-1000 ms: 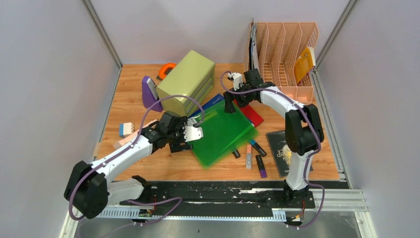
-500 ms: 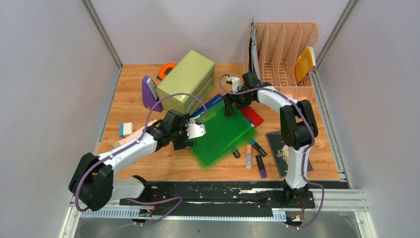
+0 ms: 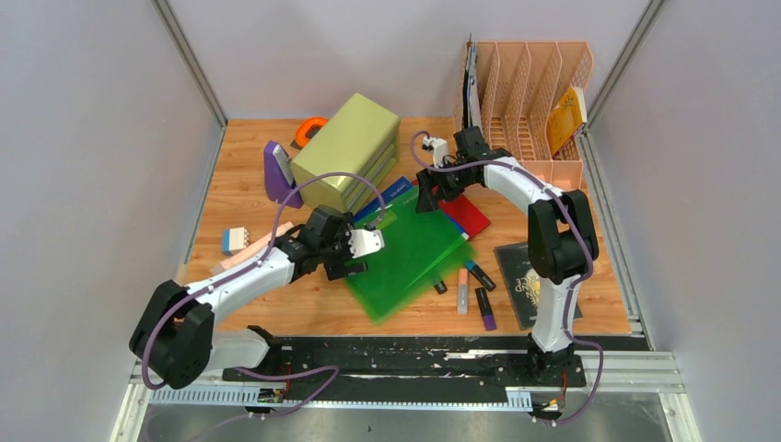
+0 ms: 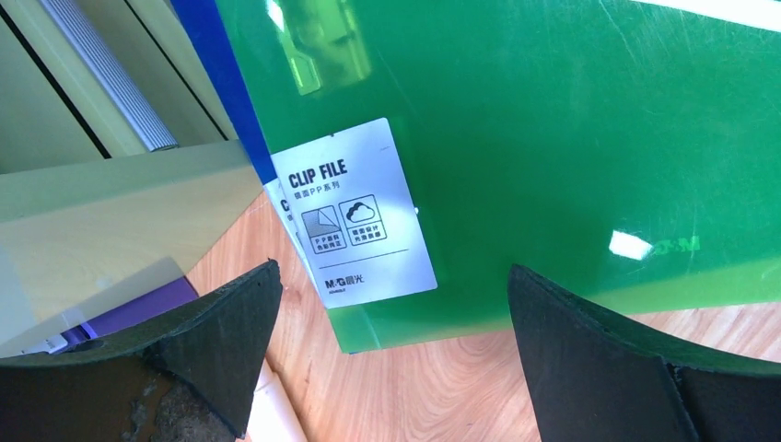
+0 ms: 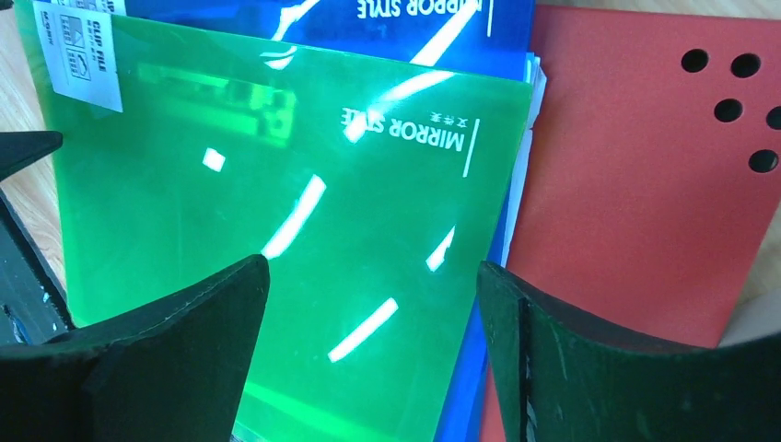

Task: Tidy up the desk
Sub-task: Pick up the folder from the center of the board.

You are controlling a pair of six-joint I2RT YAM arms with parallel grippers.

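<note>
1. The desk (image 3: 241, 204), of orange-brown wood planks, carries an olive-green drawer chest (image 3: 348, 152) towards its far edge.
2. Behind the chest's left corner lies an orange ring-shaped object (image 3: 310, 130), and just to the chest's left stands a purple object (image 3: 275, 175).
3. Far right of the chest stands a peach file rack (image 3: 534, 101).
4. Nearer than the chest and to its right lie a green clip file (image 3: 414, 262), a red folder (image 3: 470, 215), highlighters (image 3: 463, 290) and a dark book (image 3: 518, 276).
5. Nearer than the chest and to its left sits a small blue, white and orange block (image 3: 236, 240).

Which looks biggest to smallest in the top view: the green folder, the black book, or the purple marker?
Green folder, then black book, then purple marker. The right arm hides part of the book.
</note>
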